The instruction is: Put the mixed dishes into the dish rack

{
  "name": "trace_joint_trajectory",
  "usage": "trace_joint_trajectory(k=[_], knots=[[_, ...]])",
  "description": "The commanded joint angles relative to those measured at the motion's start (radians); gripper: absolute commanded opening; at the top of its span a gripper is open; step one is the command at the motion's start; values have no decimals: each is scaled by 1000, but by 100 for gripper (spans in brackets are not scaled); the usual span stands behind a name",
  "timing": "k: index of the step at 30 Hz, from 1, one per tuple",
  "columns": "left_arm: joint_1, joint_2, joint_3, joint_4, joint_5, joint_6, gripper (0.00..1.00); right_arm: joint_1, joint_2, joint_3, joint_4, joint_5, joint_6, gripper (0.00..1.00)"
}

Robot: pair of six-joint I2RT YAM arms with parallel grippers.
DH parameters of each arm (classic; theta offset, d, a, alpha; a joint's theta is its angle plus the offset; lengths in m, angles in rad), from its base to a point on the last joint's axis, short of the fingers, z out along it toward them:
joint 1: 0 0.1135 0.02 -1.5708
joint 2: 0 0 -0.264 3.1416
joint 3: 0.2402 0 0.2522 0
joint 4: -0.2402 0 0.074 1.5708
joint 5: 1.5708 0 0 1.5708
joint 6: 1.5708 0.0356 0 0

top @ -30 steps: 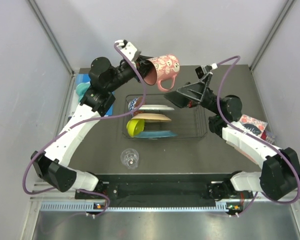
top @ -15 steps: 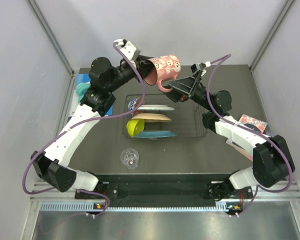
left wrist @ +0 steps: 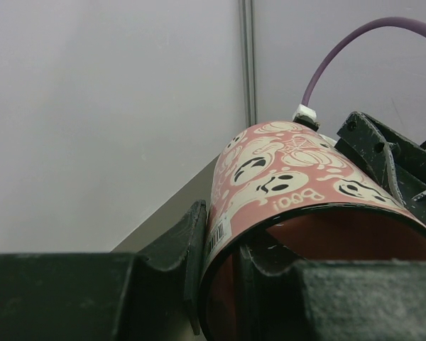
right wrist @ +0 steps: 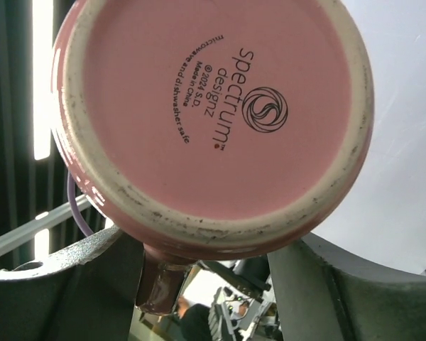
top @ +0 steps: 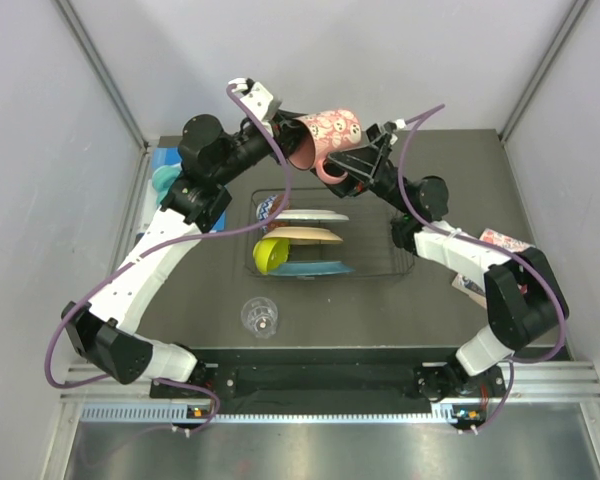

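Soft, even light fills the overhead view, leaving faint shadows on the dark surface (top: 380, 310). Bright strips (right wrist: 42, 71) glare beside the mug (right wrist: 213, 114), whose base print reads sharp.

Left arm (top: 155, 258): white shells are set between black joint housings.
Right arm (top: 470, 268): the same white and black are worn.
Cables (left wrist: 376, 26): purple, capped with white plugs, are run along both arms.
Left gripper (left wrist: 224, 277): black, grainy plastic is seen.
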State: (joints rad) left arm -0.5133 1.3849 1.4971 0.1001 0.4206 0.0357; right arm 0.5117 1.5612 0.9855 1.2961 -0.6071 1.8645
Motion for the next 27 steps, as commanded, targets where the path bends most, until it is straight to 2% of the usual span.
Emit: trace_joint_trajectory(k=[1,7,13,19,27], knots=[[-13,-40,20,168,10,-17,0,17,11,58,256,3,42,65],[-13,-43,17,164,17,-11,0,19,39,70,319,-8,91,63],[-13,-44,8,162,17,-5,0,28,53,99,328,-22,101,54],[-11,-47,-12,173,9,1,0,39,48,102,347,-19,114,50],[-13,-38,-3,151,9,9,0,51,45,157,353,-40,119,51]])
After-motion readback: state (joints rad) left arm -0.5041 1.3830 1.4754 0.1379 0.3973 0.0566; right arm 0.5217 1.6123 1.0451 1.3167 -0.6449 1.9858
